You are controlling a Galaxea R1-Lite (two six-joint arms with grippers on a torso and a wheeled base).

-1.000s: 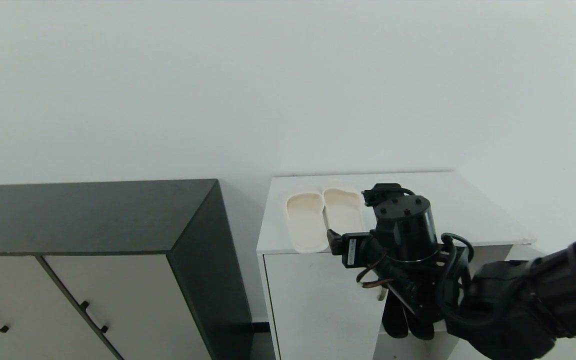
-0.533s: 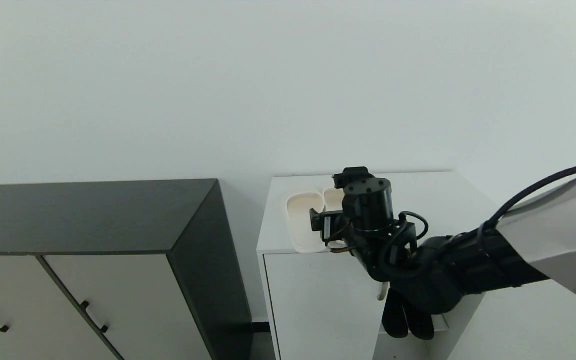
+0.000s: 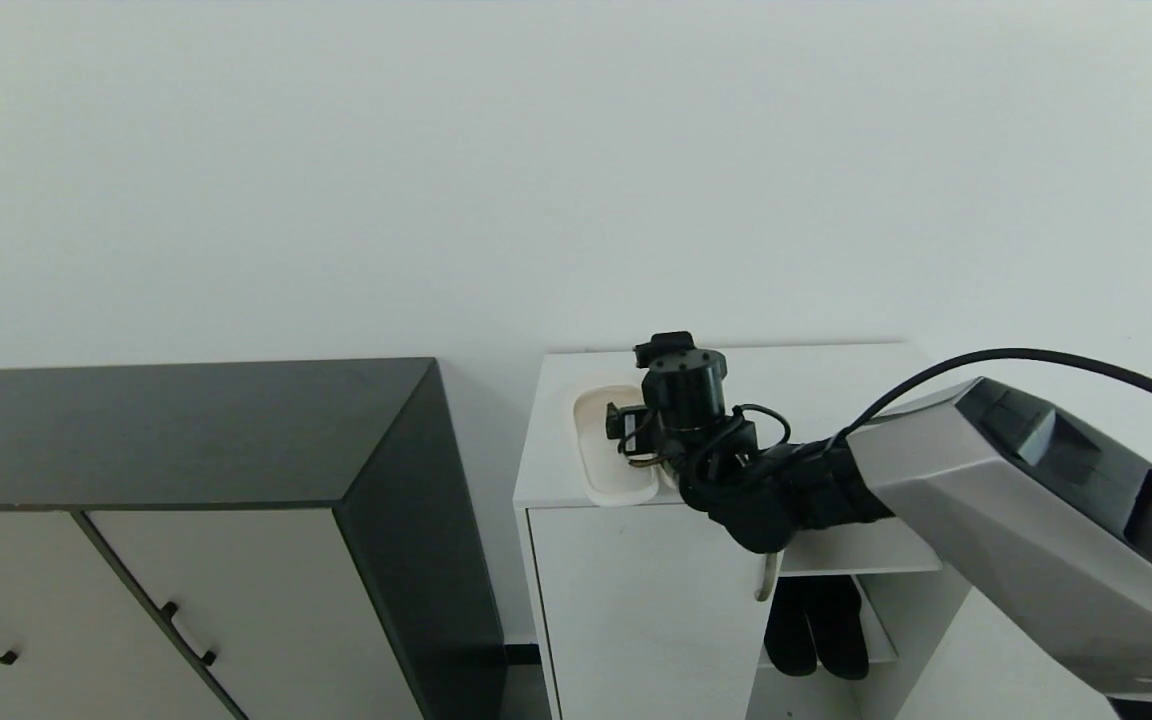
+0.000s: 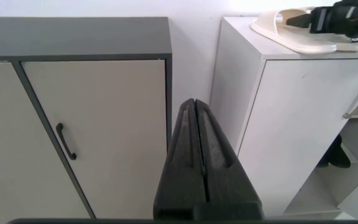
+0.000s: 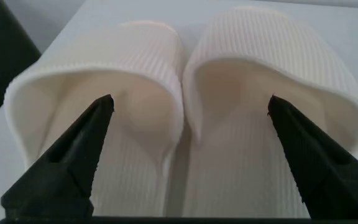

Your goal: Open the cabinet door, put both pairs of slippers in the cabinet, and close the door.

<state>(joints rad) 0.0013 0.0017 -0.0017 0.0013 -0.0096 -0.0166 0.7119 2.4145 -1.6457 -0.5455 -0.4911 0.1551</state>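
At the centre of the head view, on the flat top of the white cabinet (image 3: 836,395), lie the cream ribbed slippers (image 3: 608,455), side by side and touching, heels near the front edge. Your right gripper (image 5: 189,102) hangs just behind them with its two black fingers (image 5: 73,155) spread wide, one at the opening under each strap, so the slippers' inner sides sit in the gap and nothing is gripped yet. The left gripper (image 4: 195,109) is low at the lower left, well apart from the work, its fingers pressed flat together and holding nothing. The right half of the cabinet is open (I can't make out the door itself), and a pair of flat black slippers (image 3: 816,630) already lies on a lower shelf inside, below the pale metal handle (image 3: 764,585).

What could go wrong, as I judge it:
- The straps look soft. When you squeeze, they may buckle, and one slipper could slide out and leave you with half a pair.
- The heels sit close to the edge, so a push during the approach could tip a slipper off the front.
- On the way down, the load or the wrist could catch the handle or the shelf lip.
- The dark grey sideboard (image 3: 186,430) at the left is not your target.

No brand, label or writing can be read on the slippers or the furniture.
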